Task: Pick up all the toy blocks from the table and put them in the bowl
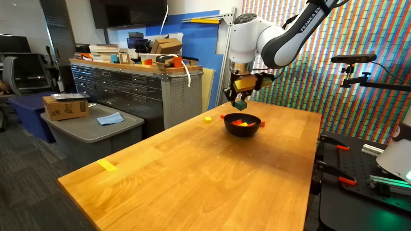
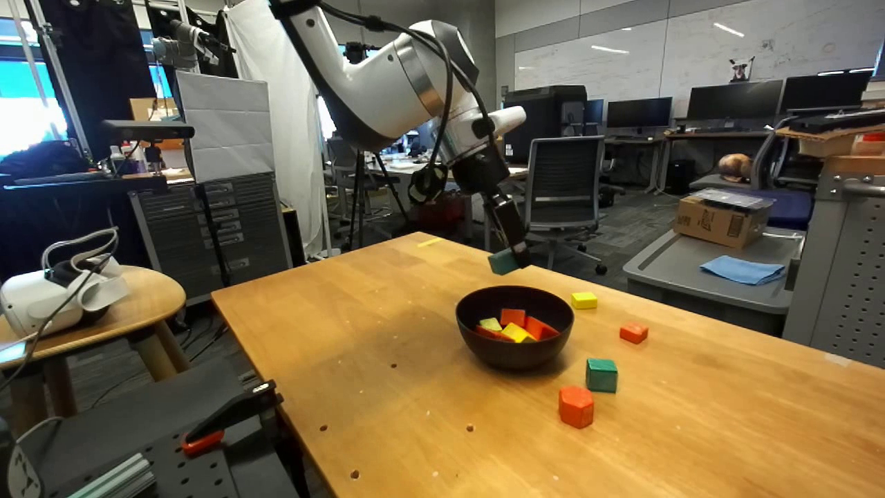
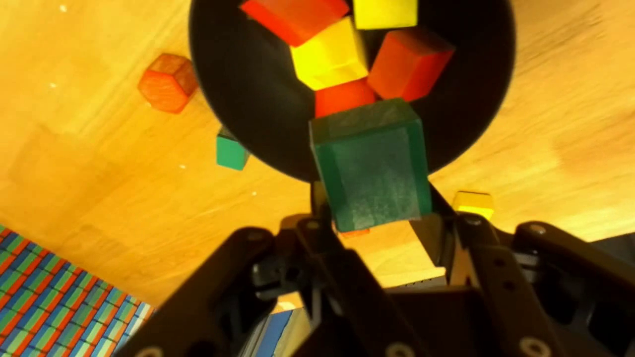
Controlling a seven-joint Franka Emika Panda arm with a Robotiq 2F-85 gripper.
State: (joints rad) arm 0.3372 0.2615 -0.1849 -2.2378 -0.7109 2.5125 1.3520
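A green block (image 3: 377, 173) is pinched between the fingers of my gripper (image 3: 378, 201), which is shut on it. It hangs in the air above the black bowl (image 2: 511, 356), over the rim area in the wrist view. Inside the bowl lie several red and yellow blocks, among them a yellow block (image 3: 330, 54) and a red block (image 3: 409, 64). On the table (image 1: 192, 186) around the bowl sit a six-sided orange-red block (image 2: 576, 407), a second green block (image 2: 601, 375), a small red block (image 2: 633, 333) and a yellow block (image 2: 584, 300).
A flat yellow strip (image 1: 107, 165) is stuck near a table corner. Black clamps with orange-red tips (image 1: 347, 180) grip the table's side. A grey drawer cabinet (image 1: 181, 99) and a grey bin (image 1: 93, 128) stand beyond the opposite edge.
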